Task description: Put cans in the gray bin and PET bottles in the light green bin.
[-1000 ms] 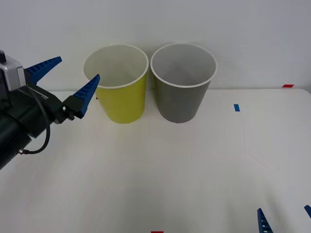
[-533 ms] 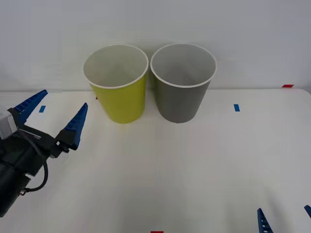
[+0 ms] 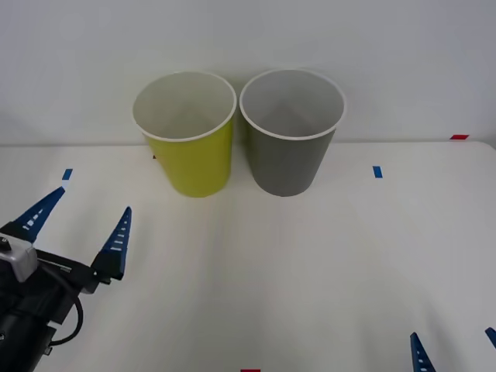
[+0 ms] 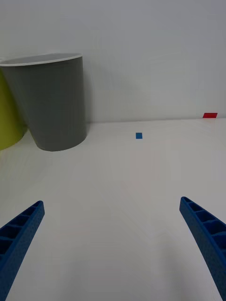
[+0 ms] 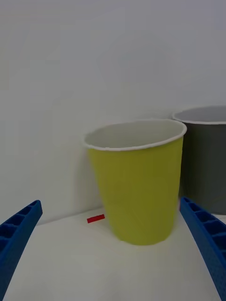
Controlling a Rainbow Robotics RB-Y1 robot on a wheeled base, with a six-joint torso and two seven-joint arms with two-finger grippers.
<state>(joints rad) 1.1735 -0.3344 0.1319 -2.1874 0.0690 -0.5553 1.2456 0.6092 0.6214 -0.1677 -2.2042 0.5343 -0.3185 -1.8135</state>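
The light green bin (image 3: 189, 143) and the gray bin (image 3: 291, 139) stand side by side at the back of the white table, both upright; what lies inside them is hidden. My left gripper (image 3: 77, 226) hovers open over the table's left front, empty, well short of the light green bin (image 5: 137, 186). The tips of my right gripper (image 3: 453, 347) show open at the bottom right corner, far from the gray bin (image 4: 49, 103). No cans or PET bottles are in view.
Small blue tape marks (image 3: 377, 171) and red tape marks (image 3: 459, 137) dot the table (image 3: 294, 263). A pale wall rises right behind the bins.
My left gripper has pulled back and down from beside the light green bin's rim toward the table's left front, staying open. The right gripper has not moved.
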